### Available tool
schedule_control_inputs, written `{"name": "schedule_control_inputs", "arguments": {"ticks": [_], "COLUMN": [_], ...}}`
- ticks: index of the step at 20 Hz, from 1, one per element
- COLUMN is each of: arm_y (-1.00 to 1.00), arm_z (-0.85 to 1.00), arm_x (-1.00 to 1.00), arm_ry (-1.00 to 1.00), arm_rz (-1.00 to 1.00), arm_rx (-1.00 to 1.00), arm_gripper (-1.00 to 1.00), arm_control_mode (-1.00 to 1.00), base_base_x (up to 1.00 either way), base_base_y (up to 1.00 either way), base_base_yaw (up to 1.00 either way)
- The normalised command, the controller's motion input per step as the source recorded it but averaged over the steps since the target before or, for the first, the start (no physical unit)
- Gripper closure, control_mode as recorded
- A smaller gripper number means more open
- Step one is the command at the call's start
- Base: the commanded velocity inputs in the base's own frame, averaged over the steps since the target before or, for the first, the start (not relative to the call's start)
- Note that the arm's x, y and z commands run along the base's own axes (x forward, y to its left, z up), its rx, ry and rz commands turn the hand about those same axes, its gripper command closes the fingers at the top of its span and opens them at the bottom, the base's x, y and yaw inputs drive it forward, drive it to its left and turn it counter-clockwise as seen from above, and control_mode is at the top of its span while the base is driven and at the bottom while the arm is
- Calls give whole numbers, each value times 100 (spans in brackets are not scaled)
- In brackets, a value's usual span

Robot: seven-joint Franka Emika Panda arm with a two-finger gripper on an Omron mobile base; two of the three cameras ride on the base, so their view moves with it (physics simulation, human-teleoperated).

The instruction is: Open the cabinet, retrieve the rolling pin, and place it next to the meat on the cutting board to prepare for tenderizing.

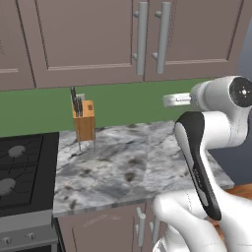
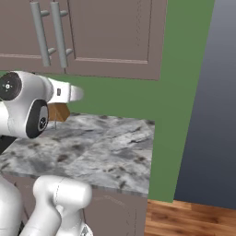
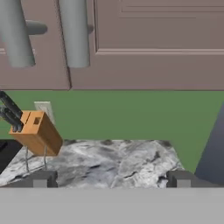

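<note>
The taupe-brown wall cabinet (image 1: pixel 197 34) hangs above the counter with both doors shut. Two long grey bar handles (image 1: pixel 163 37) stand side by side at the seam between the doors. In the hand view the handles (image 3: pixel 74 33) sit at the upper left, and the right door's recessed panel (image 3: pixel 153 43) spans the top. My gripper (image 3: pixel 113 179) is open, its fingertips (image 3: pixel 43 178) wide apart with nothing between them. It is level with the green wall, below the cabinet and some way back from it. The rolling pin, the meat and the cutting board are out of view.
A wooden knife block (image 1: pixel 83 119) stands at the back of the marble counter (image 1: pixel 123 167), near a wall outlet (image 3: pixel 43 109). A black stove (image 1: pixel 24 167) adjoins the counter on the left. A tall dark panel (image 2: pixel 207 115) rises at the right. Base cabinets (image 1: pixel 140 229) lie below.
</note>
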Motion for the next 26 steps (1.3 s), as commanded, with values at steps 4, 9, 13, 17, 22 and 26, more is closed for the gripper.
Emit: {"name": "schedule_control_inputs", "arguments": {"ticks": [4,9,13,17,22,26], "arm_y": [0,9,9,12,11,0], "arm_z": [74,76,70,40,3,0], "arm_x": [-36,-29,-29,-30,-2,0], "arm_ry": [-34,-34,-31,-24,-4,0], "arm_rz": [0,0,0,0,0,0], "arm_rx": [1,0,0,0,-1,0], "arm_gripper": [-100,-100,-100,-100,-100,-100], "arm_control_mode": [-100,-100,-100,-100,-100,-100], "base_base_x": [0,0,0,0,0,0], "base_base_y": [0,0,0,0,0,0], "base_base_yaw": [0,0,0,0,0,0]}}
